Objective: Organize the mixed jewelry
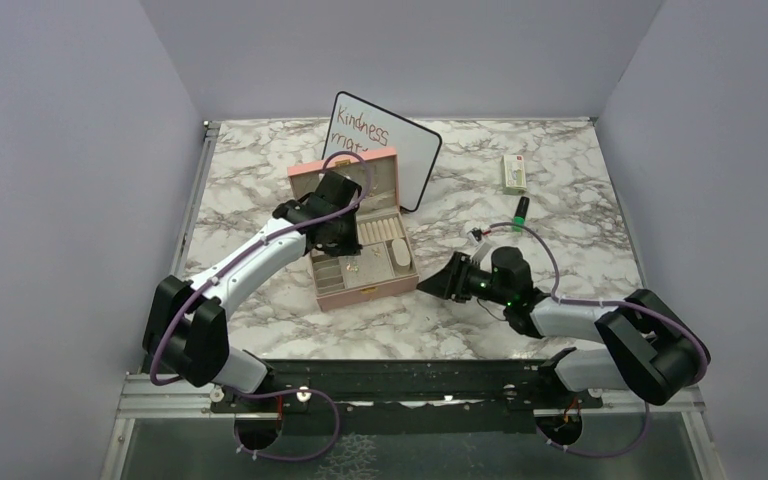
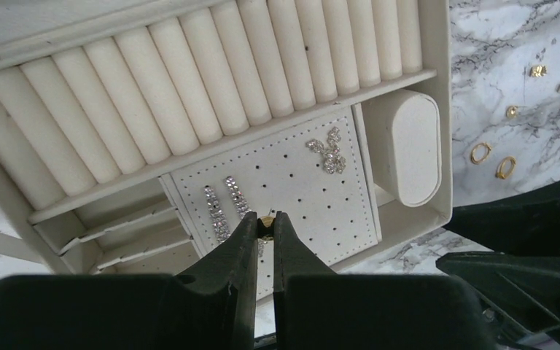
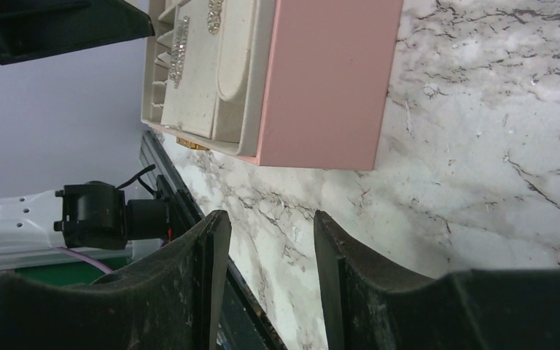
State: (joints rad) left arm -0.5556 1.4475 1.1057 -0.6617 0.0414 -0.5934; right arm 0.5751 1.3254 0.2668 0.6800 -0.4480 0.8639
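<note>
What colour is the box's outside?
The box is pink outside; the right wrist view shows it best.

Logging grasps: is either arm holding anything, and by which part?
The left gripper pinches a tiny gold piece between its fingers; which part is too small to tell. The right gripper, open, holds nothing.

gold rings (image 2: 480, 152): two ovals, flat on the table (image 2: 496, 44), side by side.
small gold bits (image 2: 512, 111): three, spread near the rings.
sparkly earrings (image 2: 215, 211): lying on the holed pad (image 2: 299, 197).
tiny gold piece (image 2: 266, 217): pinched by the left gripper (image 2: 264, 222), over the pad.
</note>
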